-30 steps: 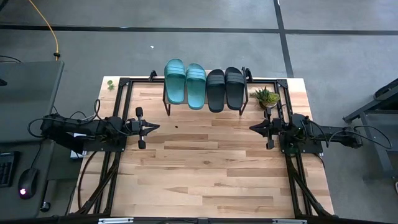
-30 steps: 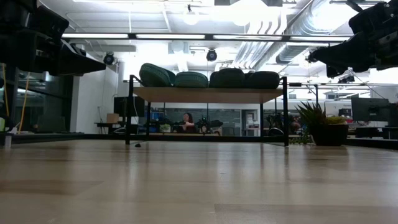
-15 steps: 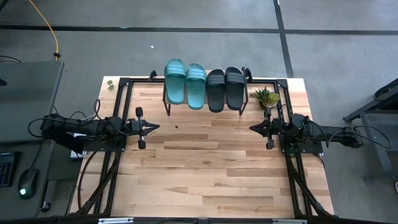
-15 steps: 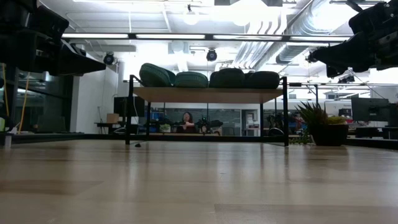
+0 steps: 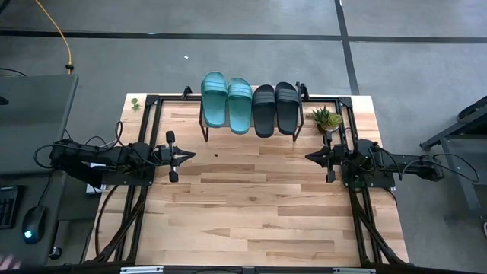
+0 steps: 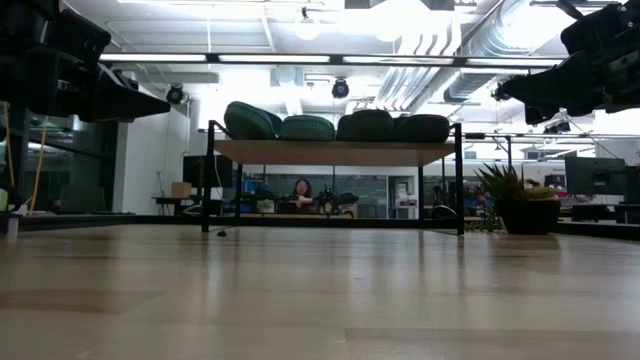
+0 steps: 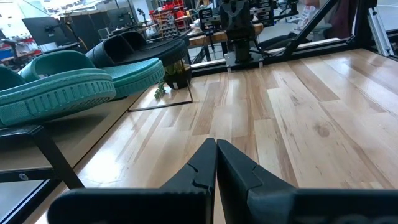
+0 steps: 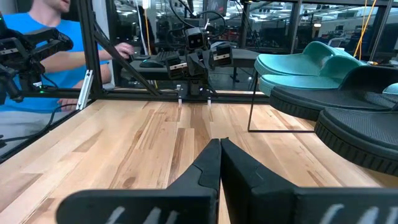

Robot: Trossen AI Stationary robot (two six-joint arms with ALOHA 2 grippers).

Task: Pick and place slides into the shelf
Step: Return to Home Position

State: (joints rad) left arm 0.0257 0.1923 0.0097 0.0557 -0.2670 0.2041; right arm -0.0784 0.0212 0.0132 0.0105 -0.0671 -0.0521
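Note:
Two teal slides (image 5: 227, 101) and two black slides (image 5: 275, 107) lie side by side, soles down, on the shelf (image 6: 335, 152) at the table's far edge; their heels overhang its near edge. My left gripper (image 5: 192, 155) hovers shut at the table's left side, pointing level toward the middle. My right gripper (image 5: 308, 157) hovers shut at the right side, facing it. In the left wrist view the teal slides (image 7: 68, 90) show beside my shut fingers (image 7: 216, 146); in the right wrist view the black slides (image 8: 354, 118) show beside my right gripper (image 8: 220, 144).
A small potted plant (image 5: 326, 119) stands on the table just right of the shelf. A black metal frame (image 5: 144, 144) runs along the table's sides and far edge. A person in a blue shirt (image 8: 43, 50) sits beyond the table's left side. The wooden tabletop (image 5: 251, 213) lies between the arms.

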